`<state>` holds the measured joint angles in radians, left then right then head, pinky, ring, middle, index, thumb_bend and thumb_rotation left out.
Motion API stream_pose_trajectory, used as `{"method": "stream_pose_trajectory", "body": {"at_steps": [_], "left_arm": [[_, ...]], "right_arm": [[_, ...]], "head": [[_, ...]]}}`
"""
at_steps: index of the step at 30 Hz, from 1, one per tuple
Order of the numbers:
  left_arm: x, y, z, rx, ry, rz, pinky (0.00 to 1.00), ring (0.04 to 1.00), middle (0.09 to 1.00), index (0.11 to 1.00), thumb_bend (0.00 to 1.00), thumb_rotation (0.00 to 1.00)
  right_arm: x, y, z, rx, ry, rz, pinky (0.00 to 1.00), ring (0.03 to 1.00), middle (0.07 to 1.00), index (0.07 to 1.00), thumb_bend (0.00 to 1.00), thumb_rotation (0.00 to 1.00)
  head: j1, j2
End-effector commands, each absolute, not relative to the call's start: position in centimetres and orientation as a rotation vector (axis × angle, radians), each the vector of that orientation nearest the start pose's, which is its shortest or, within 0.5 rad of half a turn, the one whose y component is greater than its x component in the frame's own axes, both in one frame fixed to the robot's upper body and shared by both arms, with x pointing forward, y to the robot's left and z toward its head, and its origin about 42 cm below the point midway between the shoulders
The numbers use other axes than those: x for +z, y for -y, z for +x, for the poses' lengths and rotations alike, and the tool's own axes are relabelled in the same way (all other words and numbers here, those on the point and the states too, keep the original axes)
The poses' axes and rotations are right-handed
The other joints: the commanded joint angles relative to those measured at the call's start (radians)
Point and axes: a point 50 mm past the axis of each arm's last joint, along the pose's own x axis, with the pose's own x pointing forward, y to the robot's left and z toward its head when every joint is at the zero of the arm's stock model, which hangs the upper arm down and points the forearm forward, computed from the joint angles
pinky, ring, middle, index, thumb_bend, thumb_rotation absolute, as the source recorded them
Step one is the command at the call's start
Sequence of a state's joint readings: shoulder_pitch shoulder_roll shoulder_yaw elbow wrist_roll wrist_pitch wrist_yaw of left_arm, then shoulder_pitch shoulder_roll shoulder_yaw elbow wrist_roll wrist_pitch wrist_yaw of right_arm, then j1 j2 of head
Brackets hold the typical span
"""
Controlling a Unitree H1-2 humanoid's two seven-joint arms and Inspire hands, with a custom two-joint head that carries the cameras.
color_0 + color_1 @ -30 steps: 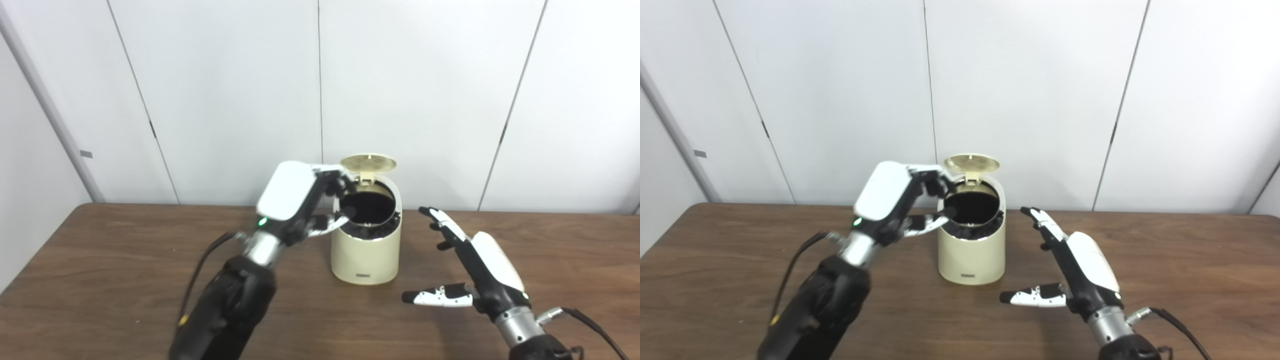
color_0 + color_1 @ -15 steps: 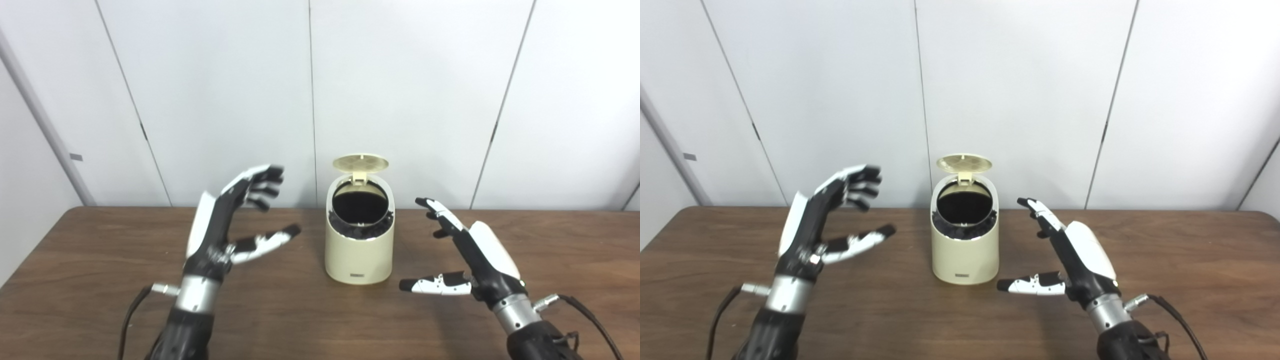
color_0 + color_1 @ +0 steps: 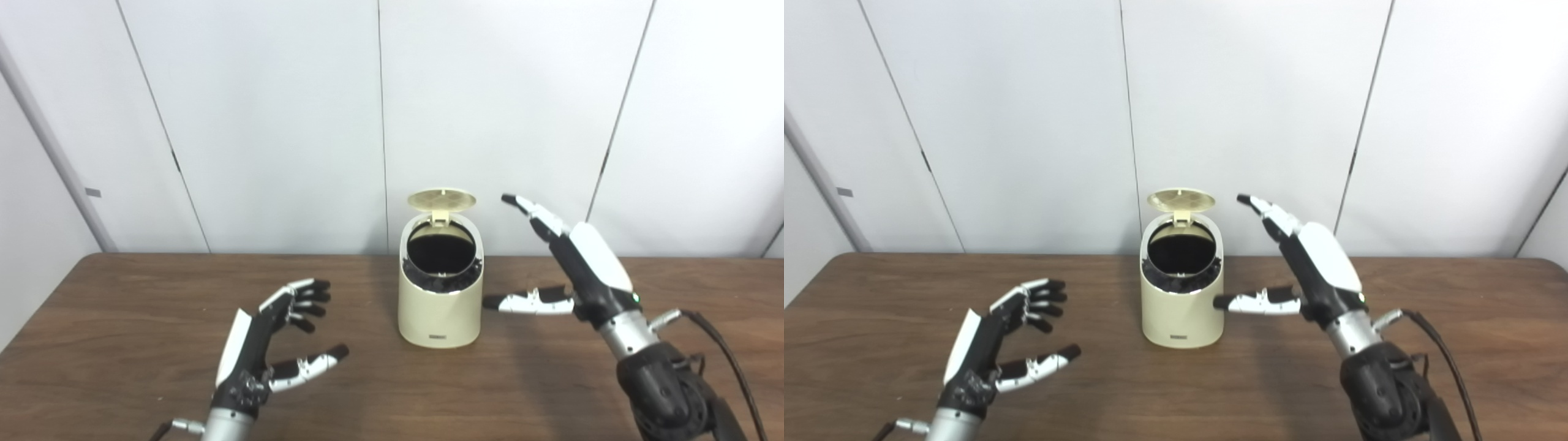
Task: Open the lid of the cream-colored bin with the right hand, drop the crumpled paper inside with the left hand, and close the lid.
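Observation:
The cream-colored bin [image 3: 439, 302] stands on the wooden table [image 3: 122, 306] near its middle. Its round lid [image 3: 441, 199] is tipped up at the back, and the dark opening [image 3: 441, 250] shows. No crumpled paper is visible anywhere; the inside of the bin is too dark to read. My left hand [image 3: 269, 343] is open, low over the table to the bin's left, and holds nothing. My right hand [image 3: 566, 260] is open and raised just right of the bin, fingertips level with the lid, thumb [image 3: 1255, 302] reaching toward the bin's side.
A white panelled wall [image 3: 275, 122] rises directly behind the table. A black cable [image 3: 729, 361] trails from my right forearm at the lower right. Bare wood stretches to both sides of the bin.
My left hand has drawn back from the bin's opening, leftward and down toward the table. My right hand has risen and moved closer to the bin. The camera shifted slightly at first.

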<state>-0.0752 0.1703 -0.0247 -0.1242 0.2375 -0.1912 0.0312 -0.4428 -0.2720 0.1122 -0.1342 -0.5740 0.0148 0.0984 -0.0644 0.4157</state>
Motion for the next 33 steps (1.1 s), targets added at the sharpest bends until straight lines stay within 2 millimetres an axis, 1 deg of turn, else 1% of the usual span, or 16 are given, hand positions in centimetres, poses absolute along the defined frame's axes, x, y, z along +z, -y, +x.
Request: {"method": "stream_pose_trajectory", "body": {"at_steps": [1,4,5,7,10,13,21,25,28,30,33], "left_arm": [[17.3,-24.3,30.3,-0.042,0.46,0.405,0.54,0.649,0.714,0.751,0.69,0.01],[16.1,-24.2,29.8,-0.049,0.432,0.401,0.55,0.653,0.715,0.753,0.69,0.0],[15.8,-24.2,29.7,-0.051,0.428,0.397,0.54,0.653,0.715,0.753,0.69,0.0],[15.5,-24.1,29.5,-0.056,0.421,0.393,0.54,0.653,0.716,0.754,0.69,0.0],[15.1,-23.9,29.2,-0.064,0.403,0.389,0.54,0.652,0.715,0.751,0.7,0.0],[15.0,-23.9,29.2,-0.07,0.406,0.386,0.54,0.648,0.71,0.744,0.72,0.0],[15.2,-24.2,29.2,-0.076,0.403,0.393,0.55,0.666,0.724,0.763,0.72,0.0],[15.2,-24.3,29.1,-0.071,0.403,0.408,0.53,0.652,0.717,0.76,0.72,0.0],[15.1,-24.4,28.9,-0.076,0.402,0.41,0.52,0.647,0.715,0.762,0.71,0.0],[15.2,-24.3,28.9,-0.078,0.4,0.414,0.53,0.652,0.715,0.76,0.71,0.0],[15.2,-24.2,28.9,-0.081,0.399,0.417,0.53,0.653,0.714,0.754,0.71,0.0]], "right_arm": [[30.9,21.4,39.2,0.087,0.637,-0.884,0.78,0.897,0.928,0.916,0.74,0.5],[32.3,20.7,39.9,0.103,0.654,-0.902,0.71,0.865,0.929,0.912,0.74,0.48],[32.6,20.6,40.1,0.105,0.658,-0.91,0.68,0.846,0.928,0.912,0.75,0.49],[33.1,20.5,40.4,0.105,0.667,-0.927,0.66,0.833,0.924,0.911,0.75,0.5],[34.0,20.3,41.0,0.108,0.675,-0.928,0.65,0.828,0.911,0.9,0.76,0.47],[34.6,20.1,41.3,0.114,0.67,-0.938,0.65,0.838,0.903,0.89,0.74,0.44],[35.4,19.6,41.7,0.136,0.673,-1.016,0.64,0.817,0.886,0.879,0.75,0.48],[35.4,19.1,41.7,0.151,0.673,-1.041,0.67,0.833,0.884,0.879,0.73,0.51],[35.3,18.8,41.8,0.167,0.687,-1.05,0.69,0.851,0.882,0.875,0.73,0.48],[35.2,18.6,41.9,0.174,0.694,-1.071,0.73,0.871,0.882,0.876,0.73,0.48],[35.3,18.5,42.1,0.189,0.696,-1.095,0.84,0.934,0.885,0.875,0.73,0.5]], "head": [[-0.001,0.0],[-0.002,-0.002],[-0.002,-0.002],[-0.002,0.0],[0.002,-0.005],[0.004,-0.004],[0.011,-0.004],[0.013,-0.003],[0.015,-0.002],[0.015,-0.002],[0.016,-0.001]]}}
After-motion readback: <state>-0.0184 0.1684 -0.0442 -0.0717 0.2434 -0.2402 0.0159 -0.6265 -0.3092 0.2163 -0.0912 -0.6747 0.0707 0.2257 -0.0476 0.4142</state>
